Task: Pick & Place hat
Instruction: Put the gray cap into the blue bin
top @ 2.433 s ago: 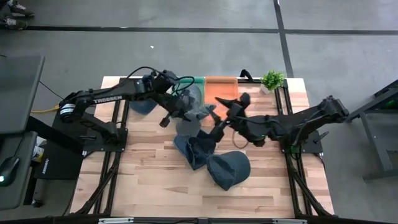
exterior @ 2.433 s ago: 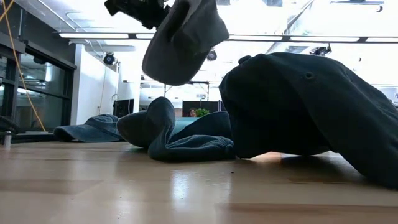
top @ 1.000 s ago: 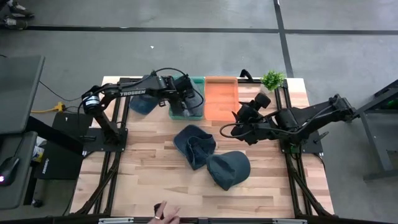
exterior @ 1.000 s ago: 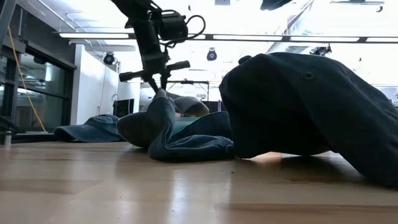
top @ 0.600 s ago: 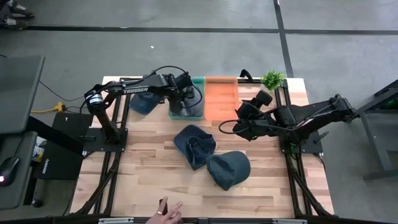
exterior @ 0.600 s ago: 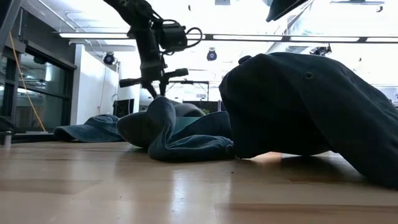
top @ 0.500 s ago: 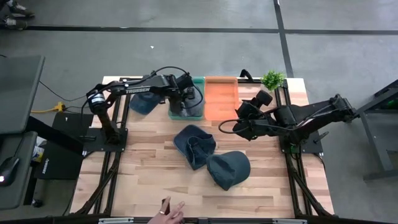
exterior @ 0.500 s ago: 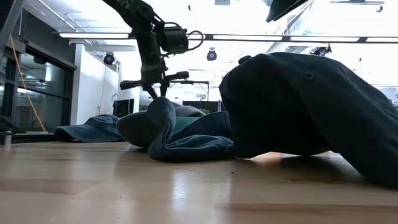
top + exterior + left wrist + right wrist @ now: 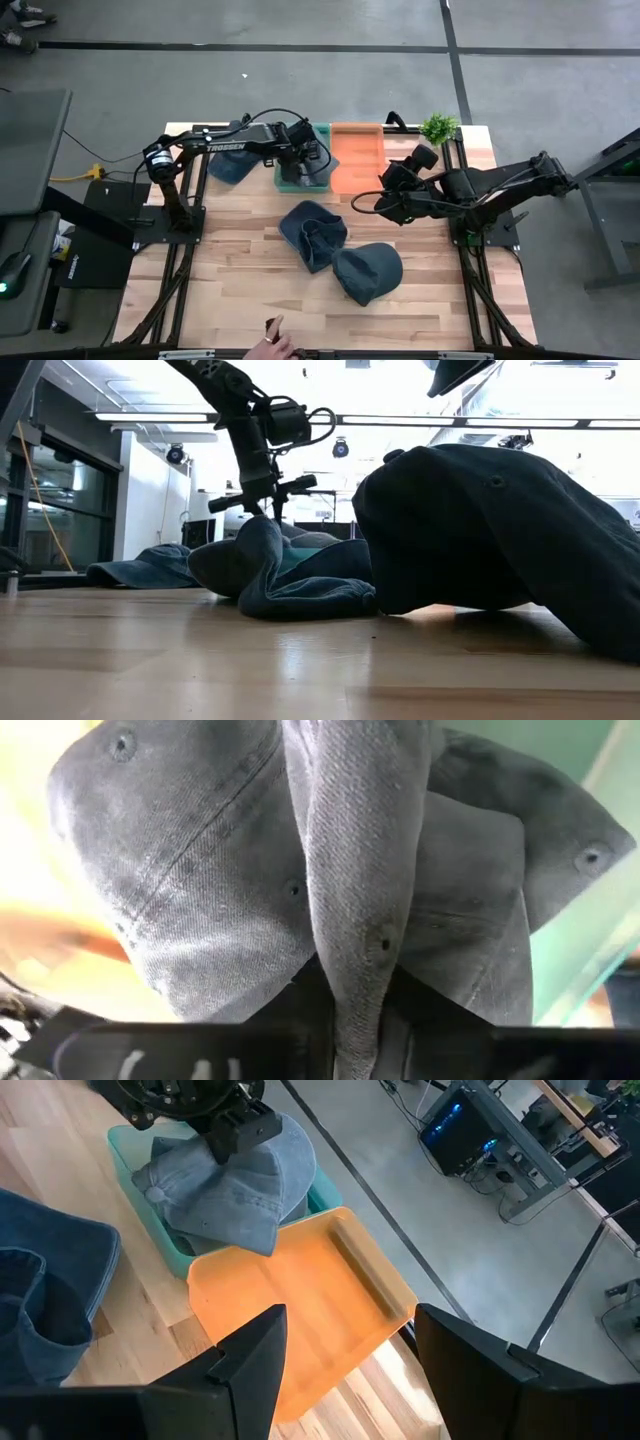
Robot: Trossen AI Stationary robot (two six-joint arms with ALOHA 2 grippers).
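Left tool (image 9: 235, 1125) grips grey hat (image 9: 235, 1185), lowered into green bin (image 9: 322, 184); release pending; three hats remain on table (image 9: 240, 290); right tool (image 9: 385, 205) open

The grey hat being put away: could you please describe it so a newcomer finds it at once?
At the table's far edge sit a green bin and an orange bin. The grey hat lies in the green one, under the left gripper. Unlike the dark blue hats lying on the wood, it is paler and binned.
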